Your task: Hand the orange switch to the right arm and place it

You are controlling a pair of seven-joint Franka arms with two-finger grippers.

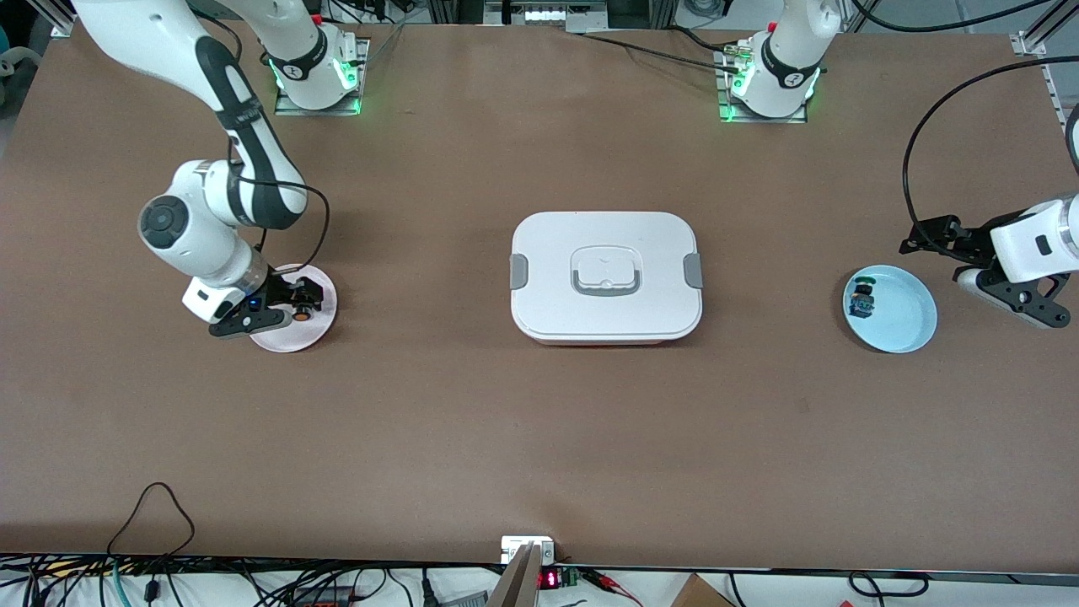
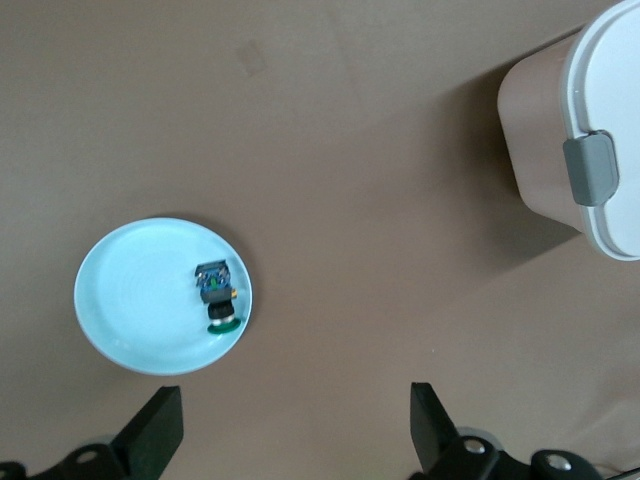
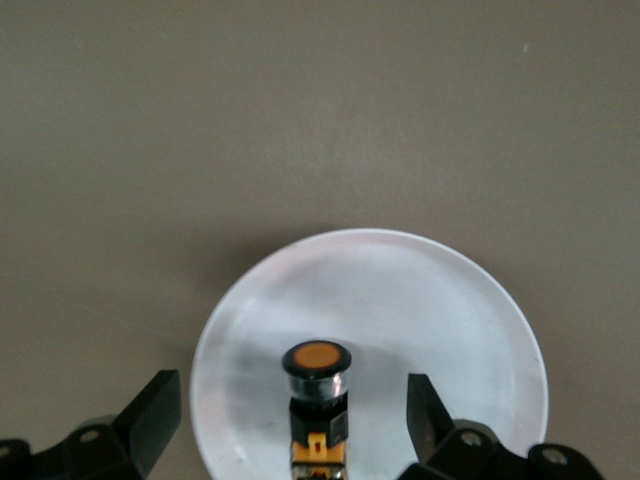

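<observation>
The orange switch (image 3: pixel 317 400) lies on a pale pink plate (image 1: pixel 314 330) toward the right arm's end of the bench (image 1: pixel 539 421), directly under the right gripper (image 1: pixel 297 305). That gripper hangs low over the plate with its fingers (image 3: pixel 150 415) spread wide, one on each side of the switch and clear of it (nothing is gripped). In the right wrist view the switch shows its round orange button on top of a dark body, lying between the two fingertips without touching either.

The left gripper (image 2: pixel 295 425) waits over the bench at the left arm's end, fingers (image 2: pixel 428 420) fully apart and holding nothing. Just beside it on the bench sits a light blue plate (image 1: pixel 910 324), and on that plate, near its rim, lies a second small switch (image 1: pixel 861 299) with a green-blue top (not the orange one).

Between the two grippers, near the middle of the bench, stands a white lidded box (image 1: pixel 605 274) with grey clips (image 1: pixel 518 271) at its ends and a recessed handle (image 1: pixel 603 271) in the lid. It is well apart from both plates.
</observation>
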